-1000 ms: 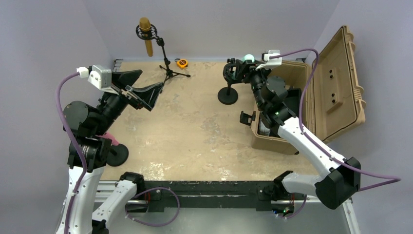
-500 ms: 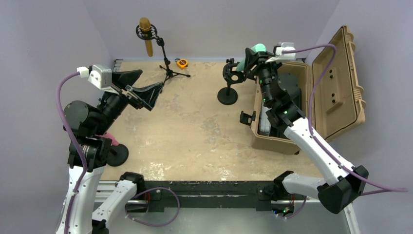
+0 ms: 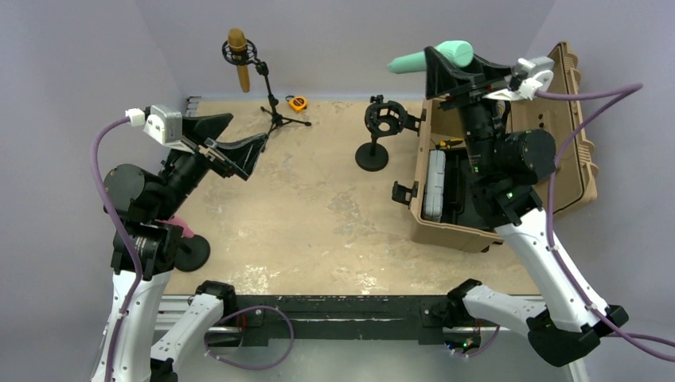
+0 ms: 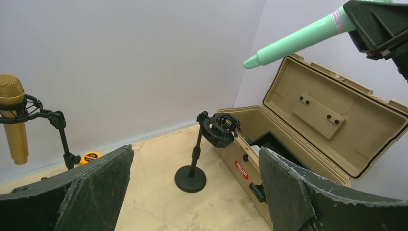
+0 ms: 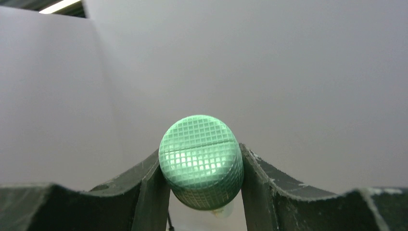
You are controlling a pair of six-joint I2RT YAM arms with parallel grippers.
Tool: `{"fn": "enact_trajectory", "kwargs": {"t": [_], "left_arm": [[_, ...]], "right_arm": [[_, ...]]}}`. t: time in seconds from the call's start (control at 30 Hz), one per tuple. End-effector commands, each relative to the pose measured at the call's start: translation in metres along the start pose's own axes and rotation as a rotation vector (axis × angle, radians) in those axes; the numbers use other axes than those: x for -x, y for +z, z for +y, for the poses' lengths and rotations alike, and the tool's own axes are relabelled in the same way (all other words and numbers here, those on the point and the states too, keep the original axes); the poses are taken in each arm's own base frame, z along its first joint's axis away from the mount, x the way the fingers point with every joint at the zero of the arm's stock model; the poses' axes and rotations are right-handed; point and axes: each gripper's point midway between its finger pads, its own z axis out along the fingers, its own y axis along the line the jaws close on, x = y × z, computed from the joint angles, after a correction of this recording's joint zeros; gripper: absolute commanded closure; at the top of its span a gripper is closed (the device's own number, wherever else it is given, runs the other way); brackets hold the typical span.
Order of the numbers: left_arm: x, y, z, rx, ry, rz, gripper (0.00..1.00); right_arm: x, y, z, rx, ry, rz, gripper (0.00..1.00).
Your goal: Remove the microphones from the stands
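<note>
My right gripper [image 3: 447, 67] is shut on the mint-green microphone [image 3: 430, 56] by its mesh head [image 5: 201, 161] and holds it high in the air, roughly level, handle pointing left, above the open case. The black round-base stand [image 3: 374, 137] with its empty shock-mount ring [image 4: 219, 130] sits on the table left of the case. My left gripper [image 3: 239, 142] is open and empty at the left, its fingers [image 4: 293, 190] wide apart, facing that stand. The microphone's handle shows at the left wrist view's top right [image 4: 298, 41].
A tan tool case [image 3: 549, 135] stands open at the right with grey and black items inside. A gold microphone [image 3: 239, 57] hangs in a tripod stand [image 3: 275, 107] at the back left. A small orange tape measure [image 3: 297, 103] lies beside it. Another black stand base [image 3: 191, 253] is near the left arm.
My right gripper has lifted the green microphone out of the stand's ring and carried it up and to the right, over the case. The left arm has not moved.
</note>
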Motion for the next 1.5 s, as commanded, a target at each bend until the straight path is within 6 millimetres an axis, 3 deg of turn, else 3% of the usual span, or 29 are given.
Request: {"fn": "enact_trajectory", "kwargs": {"t": [0.0,0.1,0.2,0.27,0.37,0.47,0.57,0.67,0.93,1.03,1.13,1.37,1.47], "left_arm": [[0.005,0.003,0.000,0.002,0.000,-0.029,0.00],[0.006,0.001,0.004,0.026,-0.002,-0.034,0.00],[0.008,-0.003,0.013,0.088,-0.008,-0.040,0.04],[0.011,-0.010,0.023,0.161,-0.004,-0.059,0.06],[0.016,-0.025,0.048,0.328,-0.006,-0.102,0.07],[0.017,-0.037,0.065,0.439,-0.013,-0.123,0.07],[0.015,-0.037,0.068,0.455,-0.018,-0.118,0.07],[0.014,-0.034,0.068,0.451,-0.024,-0.110,0.07],[0.012,-0.034,0.072,0.467,-0.013,-0.102,0.08],[0.009,-0.030,0.073,0.462,-0.013,-0.090,0.08],[0.006,-0.025,0.073,0.449,-0.015,-0.070,0.08],[-0.008,-0.006,0.072,0.424,-0.052,0.042,0.08],[-0.023,-0.006,0.076,0.430,-0.038,0.106,0.08]], "right_arm": [[-0.047,0.003,0.079,0.454,-0.033,0.133,0.86],[-0.096,-0.014,0.125,0.635,0.020,0.247,0.86],[-0.152,-0.034,0.171,0.665,0.079,0.390,0.88],[-0.189,-0.050,0.191,0.657,0.117,0.482,0.90],[-0.237,-0.082,0.213,0.690,0.178,0.612,0.93],[-0.272,-0.113,0.232,0.718,0.238,0.706,0.95],[-0.318,-0.154,0.259,0.777,0.262,0.854,0.99],[-0.342,-0.189,0.271,0.860,0.297,0.945,1.00],[-0.342,-0.246,0.289,1.142,0.423,0.964,1.00],[-0.353,-0.262,0.288,1.198,0.447,0.984,0.99],[-0.370,-0.257,0.277,1.156,0.440,0.994,0.98],[-0.420,-0.213,0.221,0.888,0.398,0.996,0.96],[-0.444,-0.207,0.211,0.777,0.390,1.037,0.96]]}}
